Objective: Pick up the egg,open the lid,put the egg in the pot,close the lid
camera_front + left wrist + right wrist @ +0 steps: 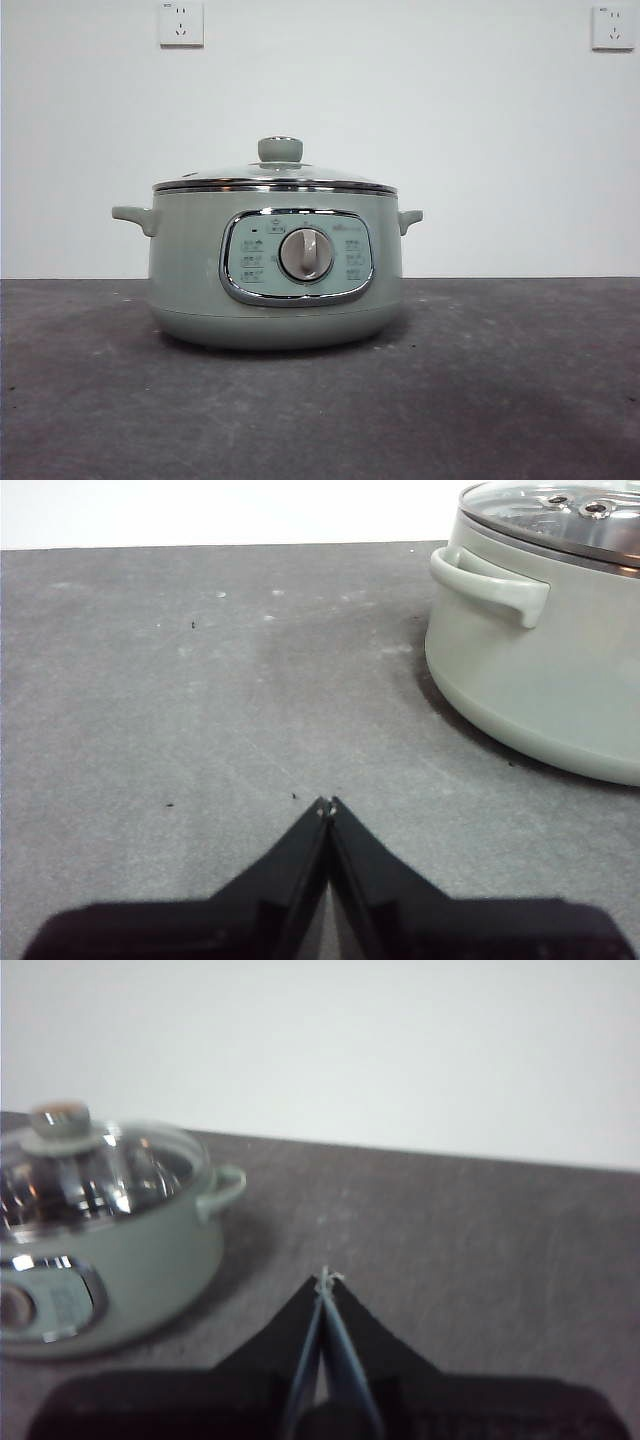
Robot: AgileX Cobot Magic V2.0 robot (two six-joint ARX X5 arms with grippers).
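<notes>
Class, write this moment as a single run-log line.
lid: closed on pot | egg: not in view | left pincer: shut, empty, beside pot | right pincer: shut, empty, beside pot

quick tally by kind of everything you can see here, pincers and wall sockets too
pot: 1
lid: 1, on the pot
egg: 0 in view
wall sockets: 2
pincers: 2, left pincer and right pincer, both shut and empty
table: 1
total: 7
</notes>
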